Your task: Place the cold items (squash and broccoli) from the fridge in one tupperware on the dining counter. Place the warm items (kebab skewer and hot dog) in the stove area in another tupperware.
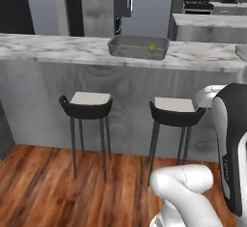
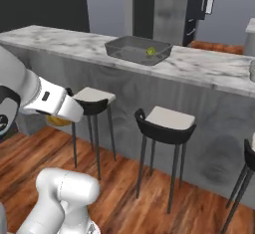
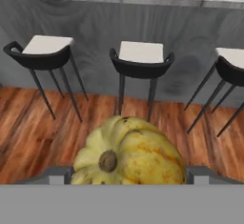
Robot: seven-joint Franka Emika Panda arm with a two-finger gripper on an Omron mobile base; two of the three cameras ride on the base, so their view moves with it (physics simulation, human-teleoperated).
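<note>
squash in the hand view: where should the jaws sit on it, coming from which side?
Across the broad middle of the squash, one finger per flank, coming in over the stem end: it's round, ribbed, no handle, and the stem faces the hand camera. The gripper looks closed on it that way.

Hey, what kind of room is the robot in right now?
Most likely a home kitchen's dining side: a marble dining counter with bar stools tucked under it, a clear tupperware on top, and what looks like a fridge behind.
</note>
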